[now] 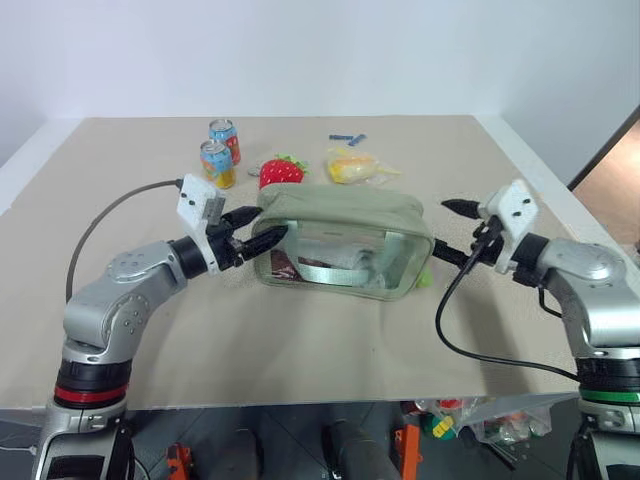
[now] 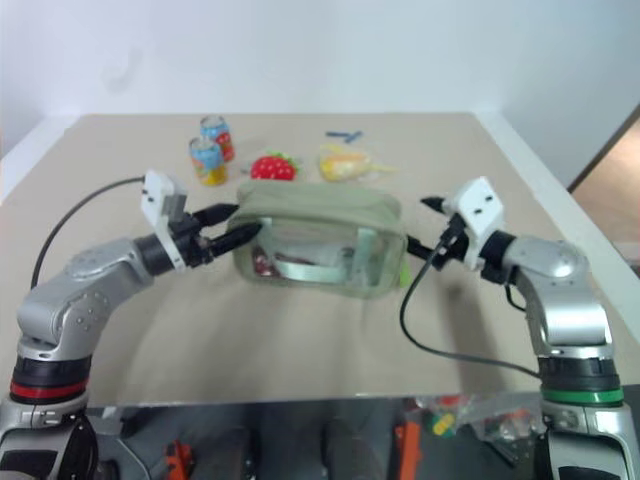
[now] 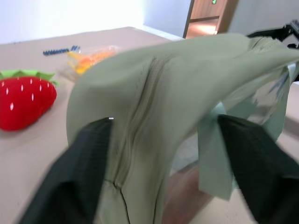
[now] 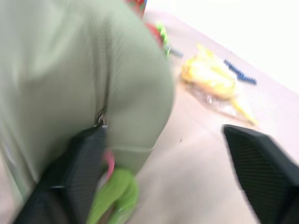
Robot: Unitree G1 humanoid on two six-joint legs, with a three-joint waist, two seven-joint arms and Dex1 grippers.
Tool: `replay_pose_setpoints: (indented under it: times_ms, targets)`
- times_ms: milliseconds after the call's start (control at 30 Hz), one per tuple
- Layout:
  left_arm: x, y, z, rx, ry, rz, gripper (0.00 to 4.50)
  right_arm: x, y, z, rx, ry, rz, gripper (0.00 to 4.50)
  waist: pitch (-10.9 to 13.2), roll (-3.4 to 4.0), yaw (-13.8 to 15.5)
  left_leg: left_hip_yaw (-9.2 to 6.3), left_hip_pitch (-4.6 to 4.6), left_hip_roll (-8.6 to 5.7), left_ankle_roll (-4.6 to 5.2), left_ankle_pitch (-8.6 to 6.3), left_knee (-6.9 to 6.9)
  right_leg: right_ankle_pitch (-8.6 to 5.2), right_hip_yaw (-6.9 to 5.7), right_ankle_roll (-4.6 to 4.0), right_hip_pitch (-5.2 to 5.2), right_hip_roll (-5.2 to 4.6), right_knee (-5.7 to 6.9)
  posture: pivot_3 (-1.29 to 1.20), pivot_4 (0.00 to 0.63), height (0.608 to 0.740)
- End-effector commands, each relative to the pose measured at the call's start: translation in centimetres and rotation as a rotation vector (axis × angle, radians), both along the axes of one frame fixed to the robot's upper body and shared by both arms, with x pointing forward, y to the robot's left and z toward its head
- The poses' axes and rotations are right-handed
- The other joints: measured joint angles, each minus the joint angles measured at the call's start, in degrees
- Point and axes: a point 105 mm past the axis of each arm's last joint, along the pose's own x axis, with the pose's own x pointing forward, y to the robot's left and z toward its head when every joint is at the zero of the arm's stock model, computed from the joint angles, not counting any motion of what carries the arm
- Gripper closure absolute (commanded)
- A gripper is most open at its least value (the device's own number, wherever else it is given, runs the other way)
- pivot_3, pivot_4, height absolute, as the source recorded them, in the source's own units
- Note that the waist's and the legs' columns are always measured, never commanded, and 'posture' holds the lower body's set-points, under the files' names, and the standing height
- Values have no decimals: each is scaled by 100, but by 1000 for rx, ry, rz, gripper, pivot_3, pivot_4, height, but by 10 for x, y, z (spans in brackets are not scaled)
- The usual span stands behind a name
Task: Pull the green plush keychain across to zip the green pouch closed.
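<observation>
The green pouch [image 1: 345,215] stands mid-table, its clear window facing me and things inside. Along its top runs the zipper seam [image 3: 142,116], which looks drawn together. The green plush keychain [image 4: 114,193] hangs at the pouch's right end, low against the table [image 1: 425,279]. My left gripper [image 1: 270,224] is open, and its fingers straddle the pouch's left end with gaps on both sides. My right gripper [image 1: 440,228] is open just off the right end. One of its fingers [image 4: 84,158] is next to the keychain, and nothing is held.
Behind the pouch are two drink cans [image 1: 219,155], a red strawberry toy [image 1: 282,172], a yellow wrapped packet [image 1: 352,166] and a small blue item [image 1: 348,137]. The table's front edge [image 1: 300,405] lies near me, with bare tabletop in front of the pouch.
</observation>
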Motion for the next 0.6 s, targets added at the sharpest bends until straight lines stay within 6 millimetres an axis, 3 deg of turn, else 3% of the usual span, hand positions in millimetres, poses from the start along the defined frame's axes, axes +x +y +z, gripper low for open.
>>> replay_pose_setpoints:
  times_ms: [33, 200, 467, 533, 600]
  targets:
    - [-2, 0, 15, -2, -51, -17, 39, -6, -5, 35, 10, -107, -4, 0, 0, 0, 1, -1, -1, 0, 0, 0, 0, 0, -1, 0, 0, 0, 0, 0, 150, 740]
    - [-3, 1, 18, 2, -59, -21, 39, -11, -12, 51, 42, -138, -21, 0, 1, -1, 3, 0, -3, -3, 0, 0, 0, -1, 0, -1, -1, -2, -2, 0, 150, 740]
    - [-5, 38, 52, -81, -128, 93, 39, -32, -17, 96, 237, -169, -4, 0, 2, -1, 3, -3, -7, -1, 1, -1, -8, -3, -2, -4, -9, -1, -2, 0, 150, 740]
    - [-10, 50, 54, -86, -137, 138, 39, -45, -10, 91, 240, -108, 39, 0, 2, -1, 6, -6, -8, -1, 2, -1, -10, -6, -6, -8, -8, -1, -2, 0, 150, 740]
    - [-14, 58, 41, -22, -117, 203, 39, -60, 0, 76, 229, -35, 75, 0, 1, -3, 13, -8, -9, -1, 2, -6, -16, -14, -6, -6, -8, -2, -3, 0, 150, 740]
